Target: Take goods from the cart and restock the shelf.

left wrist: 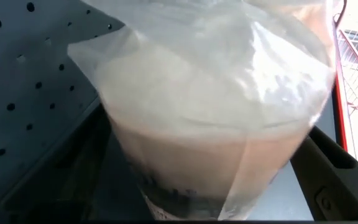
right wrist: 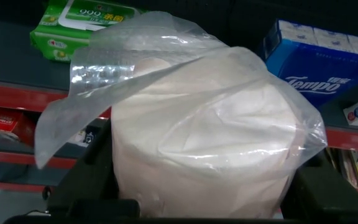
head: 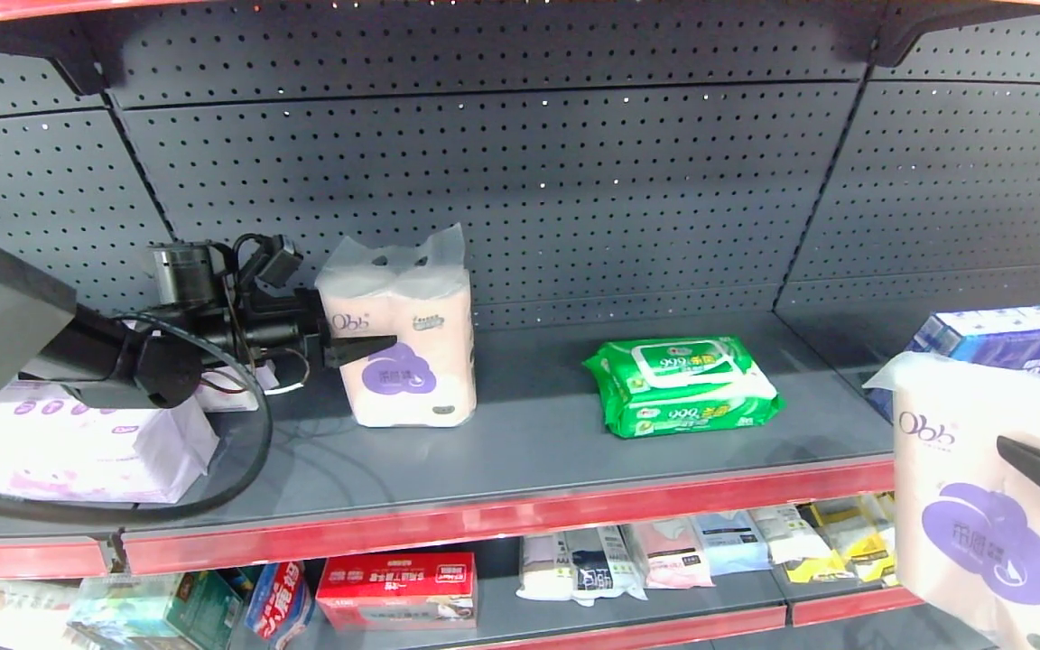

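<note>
White and film-wrapped, one roll pack (head: 421,307) is standing on the shelf (head: 529,451). The left gripper (head: 380,343) is open around it at mid-height, with one dark finger lying across its front. Behind that gripper, under its arm, a pink pack (head: 78,442) is lying flat. Well beyond its fingertips, green wipes (head: 684,384) are resting on the deck.

The right gripper (head: 1039,560) is clamping a second pack (head: 962,469), holding it in front of the shelf's red lip and partly below it. A blue box (head: 998,338) is sitting just above and behind this gripper.

The loose film is probably the main hazard. If the left fingers pull away while snagged on it, they could drag the tall pack over. The right pack likely needs lifting over the lip; coming in too low, it could catch there and slip within its wrap, or come in wide and shove the blue box.
</note>
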Robot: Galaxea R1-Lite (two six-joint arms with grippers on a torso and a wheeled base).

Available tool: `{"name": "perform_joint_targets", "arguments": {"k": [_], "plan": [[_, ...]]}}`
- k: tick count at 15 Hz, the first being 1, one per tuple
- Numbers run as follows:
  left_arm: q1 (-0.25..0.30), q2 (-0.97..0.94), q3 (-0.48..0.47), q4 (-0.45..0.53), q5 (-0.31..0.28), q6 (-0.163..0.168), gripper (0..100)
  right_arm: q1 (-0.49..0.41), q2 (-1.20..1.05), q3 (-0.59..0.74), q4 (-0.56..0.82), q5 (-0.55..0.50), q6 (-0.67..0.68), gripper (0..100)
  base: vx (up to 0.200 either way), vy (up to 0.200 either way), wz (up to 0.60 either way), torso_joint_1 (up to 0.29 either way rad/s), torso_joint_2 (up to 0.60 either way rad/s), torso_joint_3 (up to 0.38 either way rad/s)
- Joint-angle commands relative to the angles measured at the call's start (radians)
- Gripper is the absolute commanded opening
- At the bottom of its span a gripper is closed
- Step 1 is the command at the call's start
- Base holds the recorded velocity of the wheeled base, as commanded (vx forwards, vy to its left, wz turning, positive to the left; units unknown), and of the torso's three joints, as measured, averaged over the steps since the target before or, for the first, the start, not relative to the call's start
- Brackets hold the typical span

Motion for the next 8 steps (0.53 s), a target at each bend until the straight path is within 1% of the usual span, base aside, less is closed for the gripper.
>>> {"name": "perform_joint_targets", "arguments": {"k": [1,4,8], "plan": [[0.0,0.0,0.0,0.0,0.0,0.0,100,0.0,0.001,0.001,-0.001,0.0,0.0,0,0.0,0.0,0.0,0.0,0.0,0.0],[-0.003,0.0,-0.002,0.0,-0.002,-0.004,100,0.0,-0.001,0.012,-0.001,0.0,0.0,0,0.0,0.0,0.0,0.0,0.0,0.0],[-0.021,-0.002,-0.002,0.0,-0.007,-0.01,100,0.0,0.001,0.011,-0.001,0.0,0.0,0,0.0,0.0,0.0,0.0,0.0,0.0]]}}
